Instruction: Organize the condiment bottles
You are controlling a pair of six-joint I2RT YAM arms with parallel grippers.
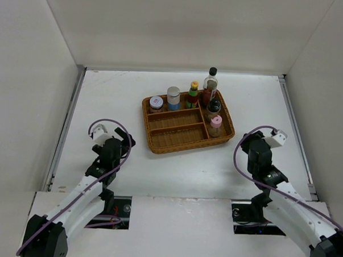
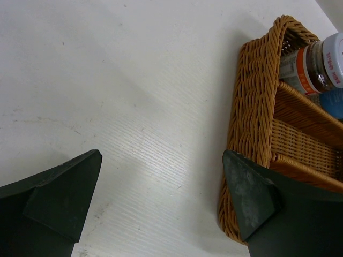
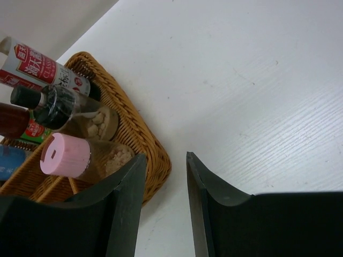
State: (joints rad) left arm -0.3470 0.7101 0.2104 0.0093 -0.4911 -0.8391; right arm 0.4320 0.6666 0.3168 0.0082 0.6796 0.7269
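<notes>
All six condiment bottles stand upright in the wicker tray (image 1: 159, 146), which sits on the white worktop (image 1: 110, 91) beyond both of my arms. Four of them line the far strip of the tray. From left to right these are the short white-lidded jar (image 1: 156, 103), the silver-lidded jar with the blue label (image 1: 173, 98), the green bottle with the red and yellow cap (image 1: 193, 94), and the tall clear bottle with the black cap (image 1: 210, 84) at the far right corner. The right-hand compartment holds the other two: the black-capped brown shaker (image 1: 213, 107) farther from me and the pink-capped shaker (image 1: 216, 125) nearer, close beside it.

My left tool (image 2: 161, 155) is spread wide and holds nothing. It hangs over bare worktop just off the tray's near left corner. From its wrist camera, its right finger overlaps the woven outer wall, but I cannot tell whether it touches.

My right tool (image 3: 166, 155) has its fingers parted by only a narrow gap, with bare worktop showing through and nothing between them. It hovers beside the tray's near right corner, outside the rim. From its wrist camera, the pink-capped shaker stands just inside the wall, next to the left finger.
</notes>
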